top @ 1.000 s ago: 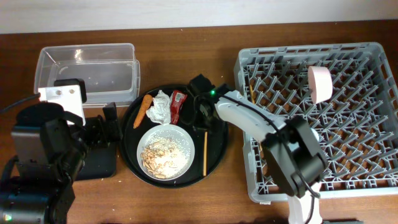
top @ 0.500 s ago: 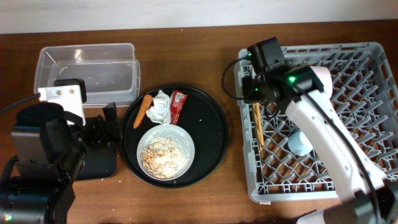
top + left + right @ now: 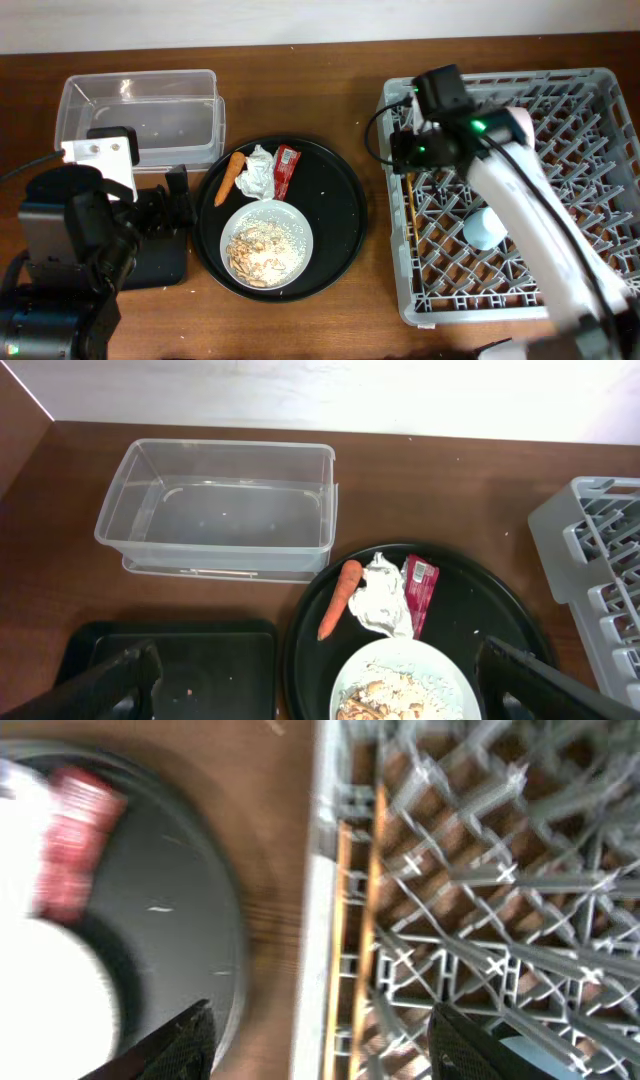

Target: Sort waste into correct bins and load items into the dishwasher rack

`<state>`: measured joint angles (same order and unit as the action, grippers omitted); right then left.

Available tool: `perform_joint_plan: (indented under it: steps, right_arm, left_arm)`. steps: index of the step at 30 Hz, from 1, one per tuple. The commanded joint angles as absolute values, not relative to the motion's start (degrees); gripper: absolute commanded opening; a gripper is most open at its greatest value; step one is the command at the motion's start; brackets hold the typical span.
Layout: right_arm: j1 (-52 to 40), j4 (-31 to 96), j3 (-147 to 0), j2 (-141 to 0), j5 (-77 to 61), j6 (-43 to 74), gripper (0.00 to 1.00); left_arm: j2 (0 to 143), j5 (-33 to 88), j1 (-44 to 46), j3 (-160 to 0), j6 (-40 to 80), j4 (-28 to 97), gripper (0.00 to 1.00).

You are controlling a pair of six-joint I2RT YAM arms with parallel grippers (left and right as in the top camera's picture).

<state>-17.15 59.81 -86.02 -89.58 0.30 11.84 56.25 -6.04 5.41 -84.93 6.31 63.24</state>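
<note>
Two wooden chopsticks [image 3: 411, 205] [image 3: 358, 920] lie inside the grey dishwasher rack [image 3: 560, 250] along its left wall. Just above them my right gripper [image 3: 403, 152] [image 3: 325, 1045] is open, with nothing between its fingers. A light-blue cup [image 3: 484, 228] stands in the rack. On the round black tray [image 3: 340, 230] sit a white bowl [image 3: 267, 243] of beige scraps, a carrot piece [image 3: 230, 177], a crumpled napkin [image 3: 256, 172] and a red wrapper [image 3: 285, 170]. My left gripper [image 3: 325, 680] hangs open, high above the shallow black tray [image 3: 200, 660].
A clear plastic tub [image 3: 140, 115] [image 3: 225, 510] stands empty at the back left. The shallow black tray [image 3: 160, 262] lies partly under my left arm. Bare wood shows between the round tray and the rack [image 3: 500, 870].
My right gripper carried the second chopstick from the round tray over to the rack's left side and opened; both now lie in the rack. The left arm has not moved.
</note>
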Motion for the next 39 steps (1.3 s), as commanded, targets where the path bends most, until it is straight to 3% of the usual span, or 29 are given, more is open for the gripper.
perform_joint_plan:
  steps: [1, 2, 3, 7, 16, 22, 28, 39]
  right_arm:
    - [-21.65, 60.45, -87.13, -77.56, -3.49, 12.27, 0.68]
    - [-22.50, 60.73, -87.13, -76.05, -3.51, 12.32, 0.90]
    - [-23.70, 60.80, -87.13, -74.13, -3.49, 12.29, 0.98]
    - [-27.11, 62.59, -87.13, -68.36, -2.07, 11.92, 0.98]
    - [-24.25, 67.31, -87.11, -57.08, 14.52, 10.61, 0.98]
    - [-18.26, 60.51, -82.96, -45.82, 16.56, 5.78, 0.98]
    - [-6.09, 43.16, -62.59, -30.87, 9.30, 5.76, 0.98]
    - [-3.99, 23.11, -21.78, -6.00, 2.07, 6.44, 0.98]
  left_arm:
    - [56.29, -6.48, 5.48, -85.27, 6.83, 63.35, 0.99]
    - [56.29, -6.48, 5.48, -85.27, 6.83, 63.35, 0.99]
    - [56.27, -6.48, 5.48, -85.27, 6.83, 63.35, 0.99]
    - [56.27, -6.48, 5.48, -85.27, 6.83, 63.35, 0.99]
    - [56.29, -6.48, 5.48, -85.27, 6.83, 63.90, 0.99]
    - [56.27, -6.48, 5.48, -85.27, 6.83, 64.38, 0.99]
    - [56.27, -6.48, 5.48, -85.27, 6.83, 64.40, 0.99]
    - [56.27, -6.48, 5.48, -85.27, 6.83, 64.40, 0.99]
